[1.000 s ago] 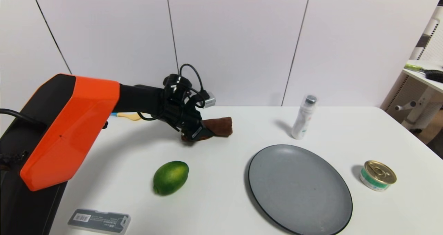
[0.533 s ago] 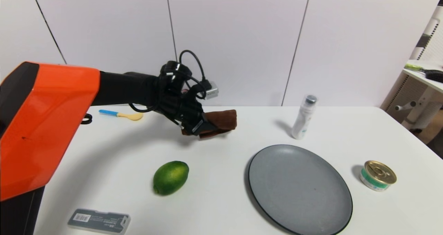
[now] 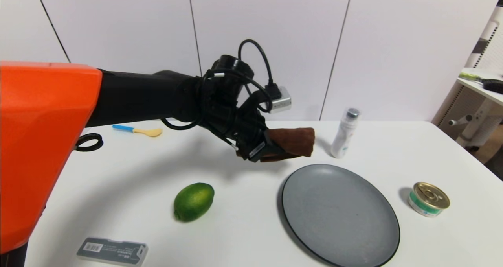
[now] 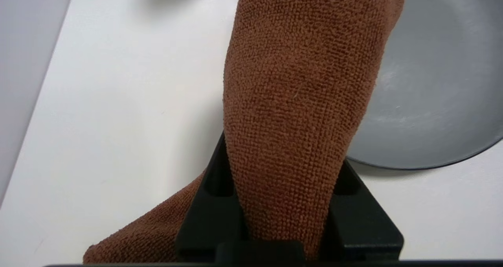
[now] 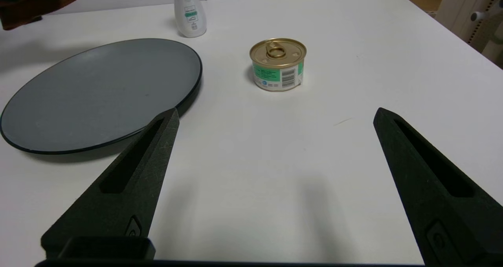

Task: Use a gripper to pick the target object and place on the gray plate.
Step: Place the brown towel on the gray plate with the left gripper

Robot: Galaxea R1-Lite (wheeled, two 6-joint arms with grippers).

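Rightward over the white table [image 3: 243,227] went the left claw [image 3: 271,151], gripping the towel [image 3: 292,141].

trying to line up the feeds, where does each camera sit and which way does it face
Head view: high on the robot, looking down at the table; left arm carries the towel in the left gripper.
Left wrist view: along the fingers clamping the towel.
Right wrist view: low, between the open right gripper, facing the can.
All three show the plate.
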